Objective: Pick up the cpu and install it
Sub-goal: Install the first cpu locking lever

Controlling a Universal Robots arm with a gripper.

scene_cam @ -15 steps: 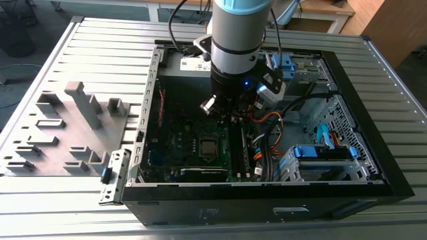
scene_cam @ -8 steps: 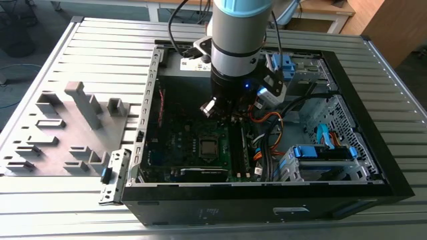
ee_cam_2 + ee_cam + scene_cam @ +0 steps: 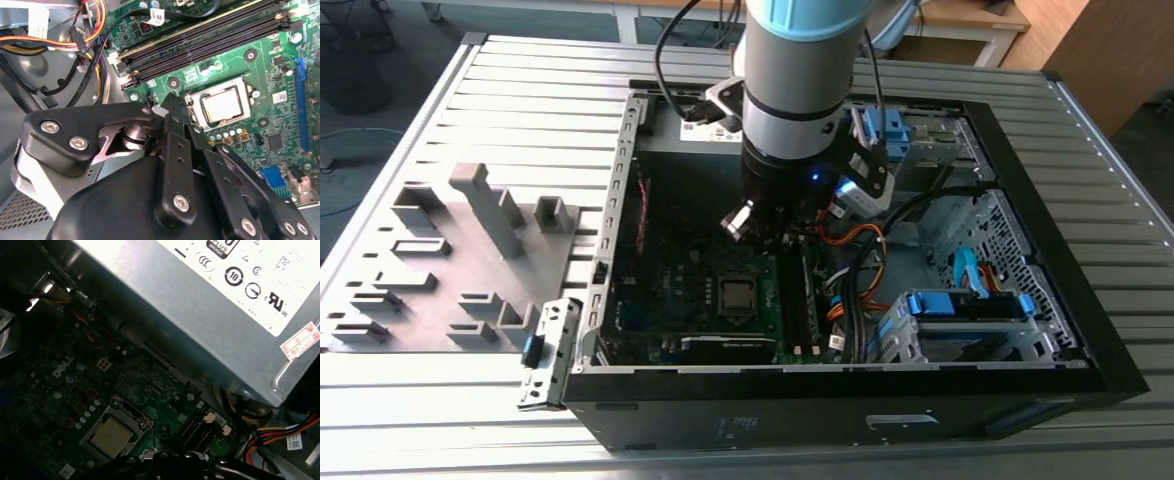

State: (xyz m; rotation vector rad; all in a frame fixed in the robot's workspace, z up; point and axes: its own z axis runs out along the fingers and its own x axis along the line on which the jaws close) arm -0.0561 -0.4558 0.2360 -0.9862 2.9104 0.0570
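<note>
Though clear of the fingers [image 3: 172, 145], cpu [image 3: 222, 106] in its socket [image 3: 195, 112].

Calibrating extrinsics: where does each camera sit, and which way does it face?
Exterior view: off the arm, high, looking down into the open computer case; the arm shows.
Second wrist view: on the wrist, looking past the gripper at the cpu on the motherboard.
First wrist view: on the wrist, facing the power supply and motherboard; a bit of gripper shows.
Shared: all three see the cpu.
</note>
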